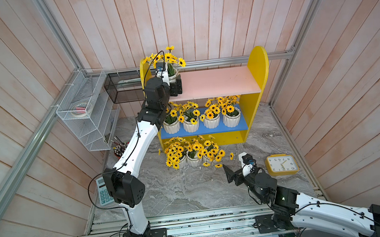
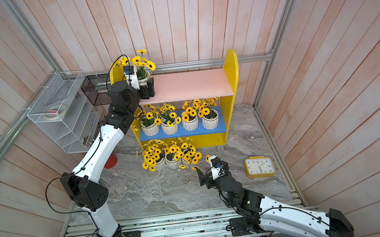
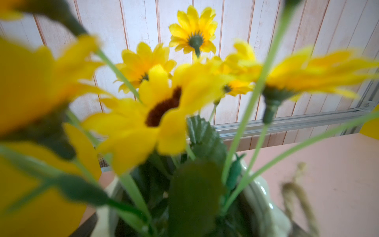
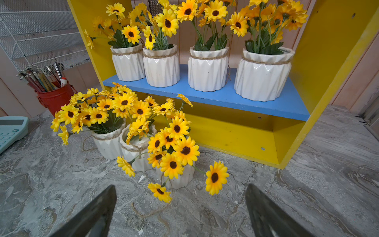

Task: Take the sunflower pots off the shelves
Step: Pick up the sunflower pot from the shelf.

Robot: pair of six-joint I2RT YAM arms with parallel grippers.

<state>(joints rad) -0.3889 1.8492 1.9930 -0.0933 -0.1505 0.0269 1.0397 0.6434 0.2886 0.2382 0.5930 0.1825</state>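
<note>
The yellow shelves (image 1: 258, 68) stand at the back with a pink upper board (image 1: 216, 82) and a blue lower board (image 1: 209, 130). One sunflower pot (image 1: 172, 77) stands at the pink board's left end. My left gripper (image 1: 177, 86) is right at this pot, its black fingers beside the pot's body. The left wrist view is filled with that pot's blooms and rim (image 3: 264, 197), and the fingers are hidden. Several pots (image 4: 208, 71) line the blue board. Three pots (image 4: 106, 145) stand on the table before the shelves. My right gripper (image 4: 180, 185) hangs open and empty just in front of them.
A white wire rack (image 1: 82, 111) hangs on the left wall and a black mesh basket (image 1: 123, 87) on the back wall. A red pen cup (image 4: 55, 98) and a teal calculator (image 1: 103, 193) sit at the left. A yellow clock (image 1: 281, 164) lies at the right.
</note>
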